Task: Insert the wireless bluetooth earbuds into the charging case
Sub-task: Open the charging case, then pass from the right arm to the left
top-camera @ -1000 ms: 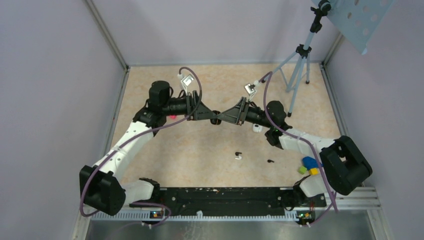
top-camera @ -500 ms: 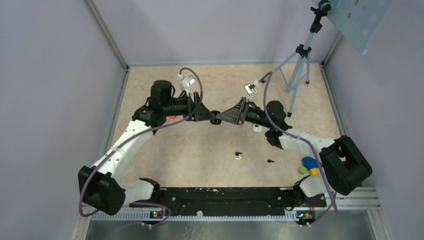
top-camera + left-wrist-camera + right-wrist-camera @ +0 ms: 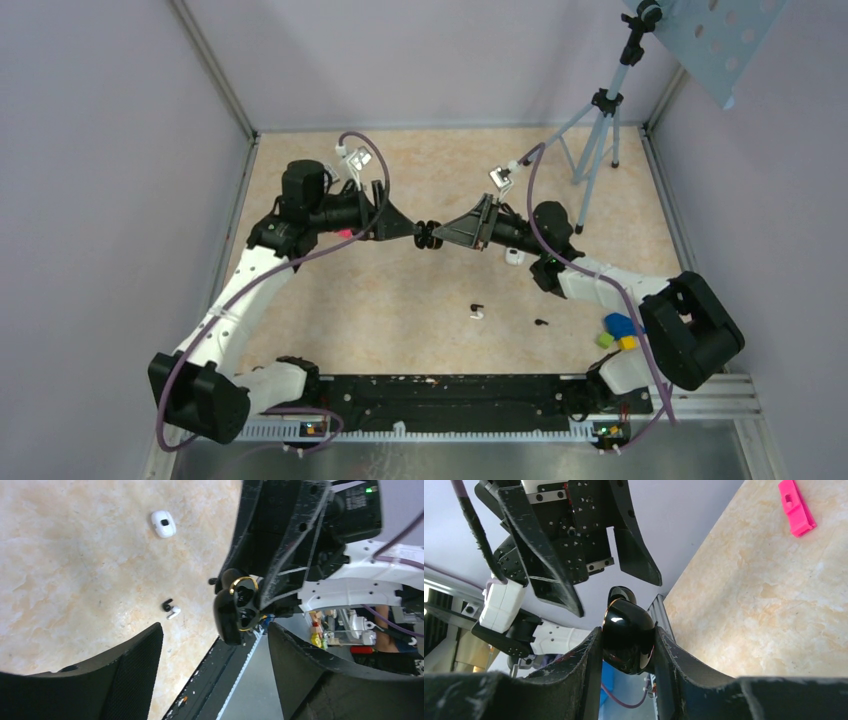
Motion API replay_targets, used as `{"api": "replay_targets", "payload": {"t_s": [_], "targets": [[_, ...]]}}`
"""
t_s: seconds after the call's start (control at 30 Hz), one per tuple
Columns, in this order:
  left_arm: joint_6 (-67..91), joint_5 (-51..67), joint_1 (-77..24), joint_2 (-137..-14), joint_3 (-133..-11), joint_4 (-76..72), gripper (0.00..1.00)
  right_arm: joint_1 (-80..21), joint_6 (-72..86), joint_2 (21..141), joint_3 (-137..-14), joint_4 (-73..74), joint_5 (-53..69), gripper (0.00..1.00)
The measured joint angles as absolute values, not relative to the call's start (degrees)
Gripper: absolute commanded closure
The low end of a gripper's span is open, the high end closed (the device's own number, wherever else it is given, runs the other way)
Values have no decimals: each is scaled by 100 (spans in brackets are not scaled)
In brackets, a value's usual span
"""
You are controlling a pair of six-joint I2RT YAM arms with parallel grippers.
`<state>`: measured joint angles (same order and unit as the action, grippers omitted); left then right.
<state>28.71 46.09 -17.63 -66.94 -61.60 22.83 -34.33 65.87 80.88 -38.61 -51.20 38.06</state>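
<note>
The black charging case (image 3: pixel 239 611) hangs in the air with its lid open and a gold rim showing. My right gripper (image 3: pixel 628 630) is shut on its body (image 3: pixel 626 640). Its wells are dark, so I cannot tell if anything sits in them. My left gripper (image 3: pixel 215 635) stands open and empty just left of the case (image 3: pixel 430 238), apart from it. A black earbud (image 3: pixel 167 605) and a white earbud (image 3: pixel 173 612) lie together on the table (image 3: pixel 477 311). Another black earbud (image 3: pixel 541 322) lies to their right.
A white case (image 3: pixel 514 256) lies under the right arm. A pink piece (image 3: pixel 795 507) sits on the table below the left arm. Coloured blocks (image 3: pixel 618 330) lie by the right base, and a tripod (image 3: pixel 598 130) stands at the back right.
The left arm has drawn back to the left, away from the case, and its jaws have spread wider. The right arm and the case have not moved.
</note>
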Motion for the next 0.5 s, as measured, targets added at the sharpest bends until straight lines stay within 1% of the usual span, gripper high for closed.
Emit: {"api": "replay_targets", "payload": {"t_s": [0.17,0.5], "targets": [[3151,5070,-1645,-6473,-6027,1848,13,-3433,6672,8088,-3861,-5266,3874,100],[3979,5706,-1503,-6307,-5052,635,6,-3371,7118,8335,-3820,-6134,4088,100]]}}
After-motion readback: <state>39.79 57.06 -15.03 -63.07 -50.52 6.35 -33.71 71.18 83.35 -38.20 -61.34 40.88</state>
